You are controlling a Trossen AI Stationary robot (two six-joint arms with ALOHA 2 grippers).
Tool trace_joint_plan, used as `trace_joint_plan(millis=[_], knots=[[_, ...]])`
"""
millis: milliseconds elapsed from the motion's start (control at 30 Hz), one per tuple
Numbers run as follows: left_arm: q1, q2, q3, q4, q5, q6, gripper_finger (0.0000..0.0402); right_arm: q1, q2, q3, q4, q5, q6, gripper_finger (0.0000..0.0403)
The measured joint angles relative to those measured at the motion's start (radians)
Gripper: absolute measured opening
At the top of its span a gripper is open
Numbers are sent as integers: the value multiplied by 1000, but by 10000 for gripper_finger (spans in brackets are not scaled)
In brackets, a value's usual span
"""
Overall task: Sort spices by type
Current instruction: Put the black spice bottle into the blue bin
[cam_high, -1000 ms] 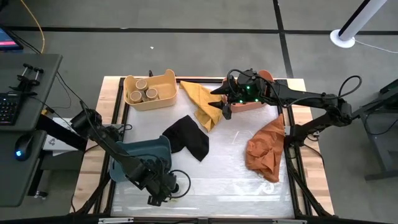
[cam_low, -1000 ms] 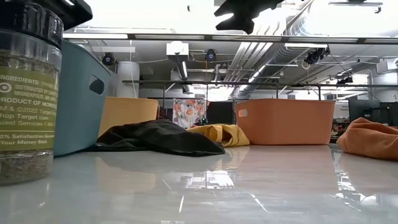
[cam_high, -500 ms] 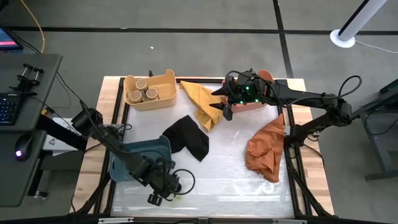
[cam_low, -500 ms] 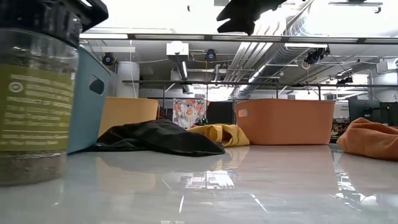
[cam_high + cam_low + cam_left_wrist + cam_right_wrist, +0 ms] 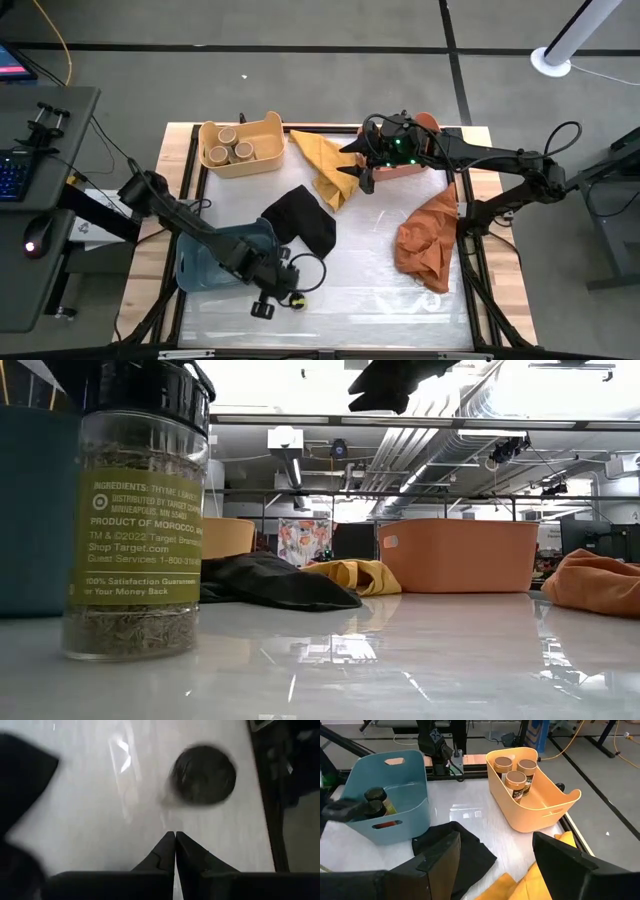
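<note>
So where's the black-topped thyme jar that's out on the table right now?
In the high view the thyme jar stands upright near the table's front edge, left of centre, just in front of the blue bin, beside the shut left gripper.

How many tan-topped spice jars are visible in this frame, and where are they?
3. All three tan-topped jars stand together inside the yellow bin at the table's far left corner, also seen in the high view. The orange bin's inside is not visible, so more could be hidden.

black-topped jar (image 5: 135,510) upright, front table | tan-topped jars (image 5: 514,771) (three) binned
</note>
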Motion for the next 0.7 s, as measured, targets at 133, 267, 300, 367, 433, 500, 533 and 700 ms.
trace_joint_plan(millis=[133, 267, 300, 367, 433, 500, 533, 700], knots=[[25, -2, 83, -242, 27, 72, 0, 0, 0, 0, 8, 0, 46, 245], [40, -57, 116, -355, 30, 201, 0, 13, 0, 0, 35, 0, 190, 245], [43, -80, 115, -351, 30, 218, 0, 21, 0, 0, 39, 1, 225, 245], [46, -133, 104, -340, 16, 235, 0, 44, 0, 0, 48, 0, 294, 245], [48, -197, 77, -314, -14, 236, 0, 72, 0, 0, 49, -1, 356, 245], [48, -263, 45, -259, -30, 236, 1, 106, 0, 0, 43, 14, 413, 245], [48, -290, 30, -226, -40, 235, 2, 126, 0, 0, 40, 39, 448, 245], [51, -373, -7, -28, -52, 191, 35, 235, 0, 0, 9, 156, 556, 245]])
